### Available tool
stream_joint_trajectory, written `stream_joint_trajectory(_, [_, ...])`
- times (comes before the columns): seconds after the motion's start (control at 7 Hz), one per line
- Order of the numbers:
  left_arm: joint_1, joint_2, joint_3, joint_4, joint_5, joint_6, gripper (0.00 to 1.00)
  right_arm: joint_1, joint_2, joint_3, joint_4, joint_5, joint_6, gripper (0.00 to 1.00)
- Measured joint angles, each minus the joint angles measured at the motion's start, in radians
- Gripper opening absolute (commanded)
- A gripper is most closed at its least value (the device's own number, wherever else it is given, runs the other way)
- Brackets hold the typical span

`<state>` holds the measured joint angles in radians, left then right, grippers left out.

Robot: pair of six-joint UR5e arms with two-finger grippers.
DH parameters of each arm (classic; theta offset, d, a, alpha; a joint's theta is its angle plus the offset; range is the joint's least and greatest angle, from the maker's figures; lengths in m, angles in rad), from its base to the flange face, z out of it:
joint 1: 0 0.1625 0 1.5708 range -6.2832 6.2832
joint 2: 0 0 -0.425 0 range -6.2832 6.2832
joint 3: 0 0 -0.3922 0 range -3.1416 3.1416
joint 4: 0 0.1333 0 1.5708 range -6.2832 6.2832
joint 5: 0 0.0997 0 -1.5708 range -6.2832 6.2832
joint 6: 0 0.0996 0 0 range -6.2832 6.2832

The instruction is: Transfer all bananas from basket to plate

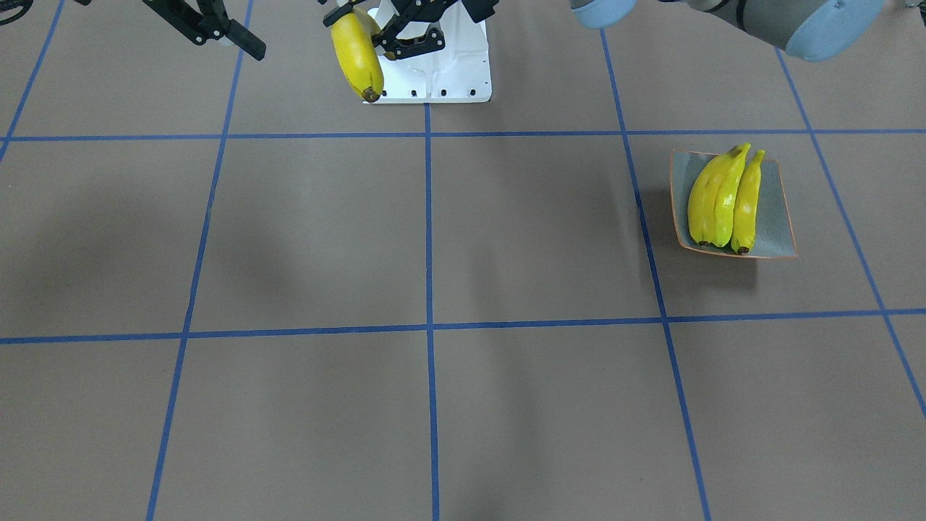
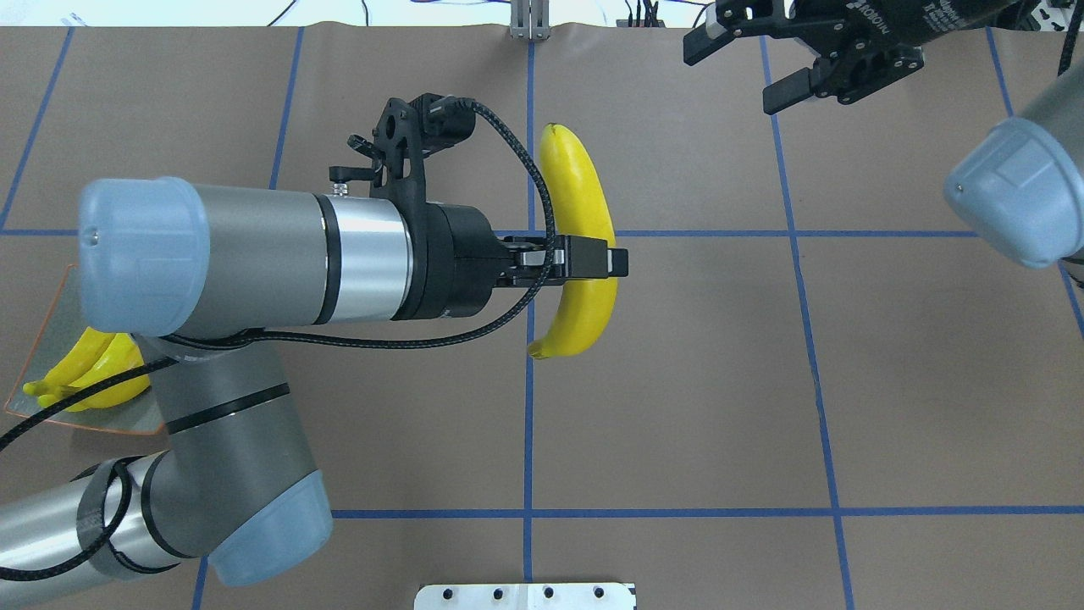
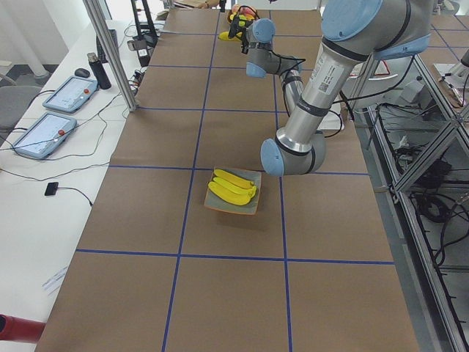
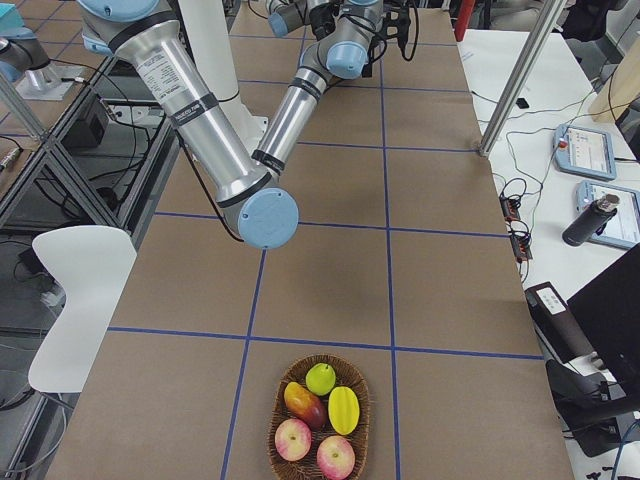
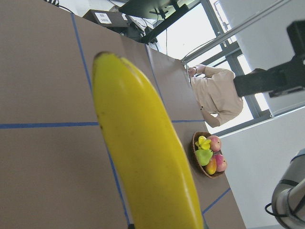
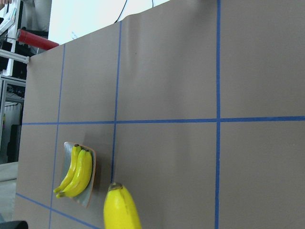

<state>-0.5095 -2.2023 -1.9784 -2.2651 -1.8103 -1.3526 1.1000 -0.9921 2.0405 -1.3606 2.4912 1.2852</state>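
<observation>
The banana [image 2: 583, 203] lies crosswise, clamped between the left fingers [image 2: 597, 259].

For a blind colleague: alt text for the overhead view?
The left gripper holds a banana above the table, mid-frame. At the left edge, a plate with more bananas is partly hidden by that arm; the right gripper is open at top right.

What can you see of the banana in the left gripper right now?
The banana is bright yellow, smooth and slightly glossy, curved, with a small dark tip at the end that points away from the robot. The left gripper is shut across its middle, and nothing else touches it. It is held in the air over the middle of the table, its length running away from the robot, well apart from the plate.
</observation>
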Motion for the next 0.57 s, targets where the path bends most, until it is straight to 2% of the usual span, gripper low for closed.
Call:
stream_joint_trajectory(0.29, [-0.012,0.037,-0.103,0.266,0.001,0.025,0.00,0.070,-0.055,-0.079,-0.002,-0.002,-0.125,1.00])
stream_joint_trajectory(0.57, [-0.042,0.072,-0.200,0.535,0.001,0.103,0.00,0.150,-0.127,-0.166,-0.005,-0.004,-0.330,1.00])
